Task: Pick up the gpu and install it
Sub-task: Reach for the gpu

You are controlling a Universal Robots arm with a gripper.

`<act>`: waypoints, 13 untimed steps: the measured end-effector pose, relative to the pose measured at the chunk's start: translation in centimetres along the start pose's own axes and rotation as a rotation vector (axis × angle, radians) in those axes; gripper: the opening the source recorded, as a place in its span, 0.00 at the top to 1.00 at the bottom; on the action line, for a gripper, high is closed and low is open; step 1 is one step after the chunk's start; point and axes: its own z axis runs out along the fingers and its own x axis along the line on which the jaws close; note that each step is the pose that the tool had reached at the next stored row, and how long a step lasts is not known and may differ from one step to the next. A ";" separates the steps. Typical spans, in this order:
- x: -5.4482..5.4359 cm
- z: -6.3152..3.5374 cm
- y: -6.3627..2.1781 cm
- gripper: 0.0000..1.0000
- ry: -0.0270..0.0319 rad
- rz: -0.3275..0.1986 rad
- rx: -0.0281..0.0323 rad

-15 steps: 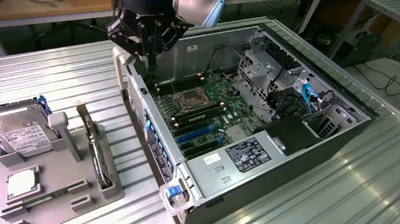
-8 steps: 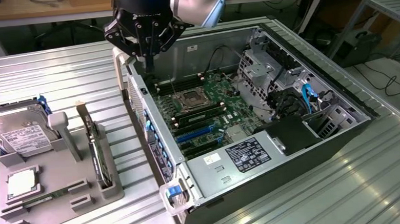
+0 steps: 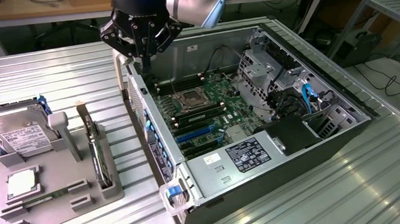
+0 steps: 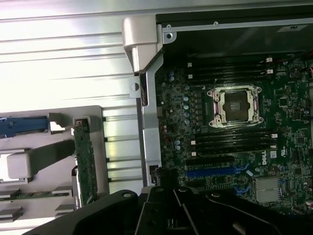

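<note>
I see my gripper [image 4: 168, 215] closest to the lens, closed with nothing in it, hanging over the open computer case [image 3: 312, 157] wall. The gpu [image 3: 94, 148] stands on edge in the grey holder [image 3: 87, 192] on the tabletop [image 3: 68, 72], beside the case.

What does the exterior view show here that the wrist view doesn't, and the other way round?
Exterior view adds: where the shut gripper hangs, over the case edge; the power supply; blue cables. Wrist view adds: a straight-down look into the processor socket. Shared: the graphics card standing on edge in its gray rack, and the motherboard.
</note>
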 end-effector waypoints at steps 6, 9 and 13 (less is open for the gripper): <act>0.5 -0.03 -0.50 0.89 0.0000 0.000 0.0000; 0.7 -0.05 -0.78 0.89 -0.0005 -0.004 -0.0002; 0.8 -0.06 -0.95 0.89 -0.0003 -0.007 -0.0002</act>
